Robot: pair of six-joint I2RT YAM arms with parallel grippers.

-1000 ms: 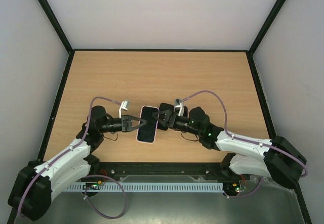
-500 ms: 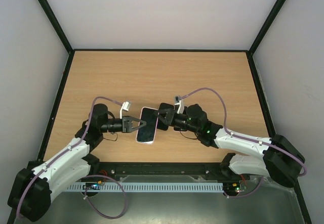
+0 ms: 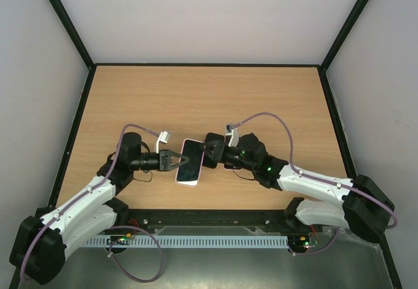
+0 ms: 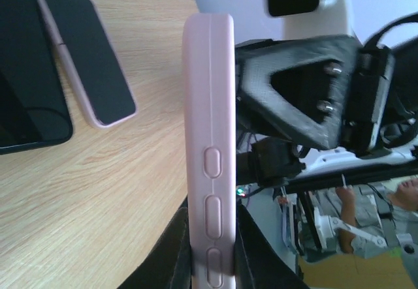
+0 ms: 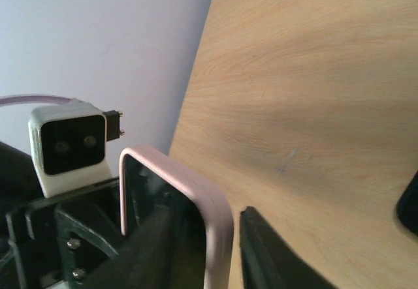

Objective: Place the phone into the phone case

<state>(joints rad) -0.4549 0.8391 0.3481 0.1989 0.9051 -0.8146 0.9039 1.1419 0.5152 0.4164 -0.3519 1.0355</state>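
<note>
- Phone case (image 3: 188, 165): pink, soft-looking rim w/ moulded side buttons, dark inside. Held up off the table (image 3: 209, 100) between the two arms, front-centre.
- Left gripper (image 3: 177, 161): pinching one edge of the case, fingers (image 4: 173, 263) pressed on its front & back faces.
- Right gripper (image 3: 209, 151): fingers (image 5: 261, 256) straddle the opposite rim. A thin sliver of wood shows beside one finger, so can't tell if it's actually biting.
- Phone (image 4: 26, 87): black, glossy, in the held case. Another black slab is lying flat on the table. Pink-edged dark slab (image 4: 88, 57) just beside it; can't tell what it is.
- Handling (my guess): case is light & flexy, prob. bows if squeezed mid-span, so hold by rim/corners. Phone is stiff, heavier, w/ slick glass; take it by the long edges, not the screen.
- Surface: smooth, flat wood-grain top; phone could slide on it.
- Room: pale walls (image 3: 209, 15) on 3 sides, black frame posts (image 3: 65, 21). Arms are crowded close together.
</note>
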